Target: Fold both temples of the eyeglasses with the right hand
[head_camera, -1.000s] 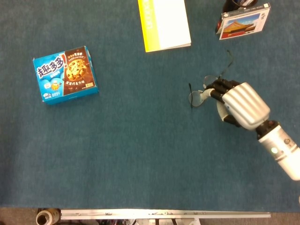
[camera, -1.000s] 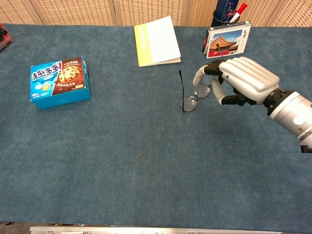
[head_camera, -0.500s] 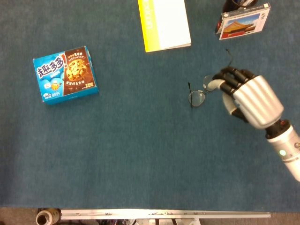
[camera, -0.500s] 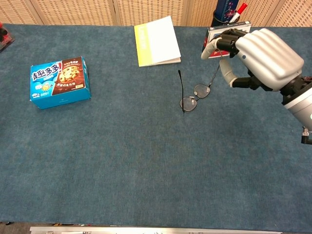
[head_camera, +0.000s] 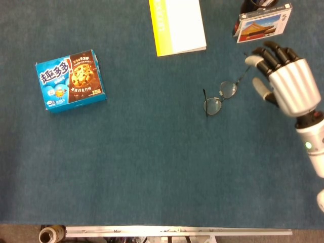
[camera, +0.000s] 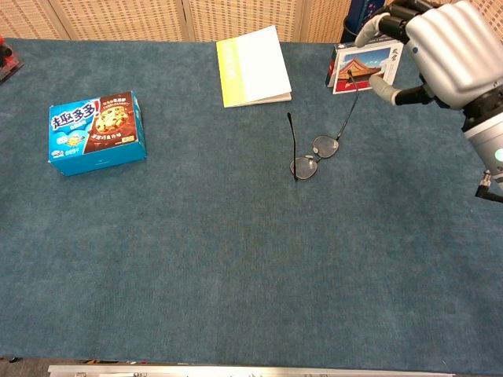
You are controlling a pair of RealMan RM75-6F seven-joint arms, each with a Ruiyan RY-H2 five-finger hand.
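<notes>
Your right hand (head_camera: 286, 83) hovers above the blue tabletop (head_camera: 152, 167), fingers (head_camera: 268, 54) spread apart and holding nothing, just right of the eyeglasses (head_camera: 220, 96). The eyeglasses lie flat on the tabletop with both temples open, one running toward the postcard box (head_camera: 263, 23), the other pointing off on the lens's left side. Further left you have the yellow-edged notebook (head_camera: 178, 25) and the blue cookie box (head_camera: 71, 80). Your left hand shows in neither view.
</notes>
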